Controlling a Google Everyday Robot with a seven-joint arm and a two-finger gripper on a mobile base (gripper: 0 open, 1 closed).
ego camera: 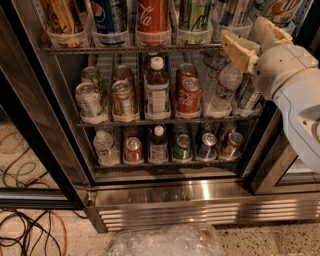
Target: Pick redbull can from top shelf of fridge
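The fridge (pixel 175 196) stands open, with its wire shelves full of drinks. The top shelf (pixel 125 49) runs along the top of the view and holds cans in translucent cups. The redbull can (pixel 231 11) is slim with blue and silver panels. It stands right of the green-and-white striped can (pixel 195 14), with only its lower part in view. My gripper (pixel 252 41) is open and empty at the upper right, just below and in front of the redbull can's cup. Its cream fingers (pixel 239 50) are level with the shelf rail.
A Pepsi can (pixel 110 15) and a Coca-Cola can (pixel 152 17) stand left on the top shelf. Bottles and cans fill the middle shelf (pixel 160 121) and the lower one. Cables (pixel 25 230) lie on the floor at left, and crumpled clear plastic (pixel 167 242) at the bottom.
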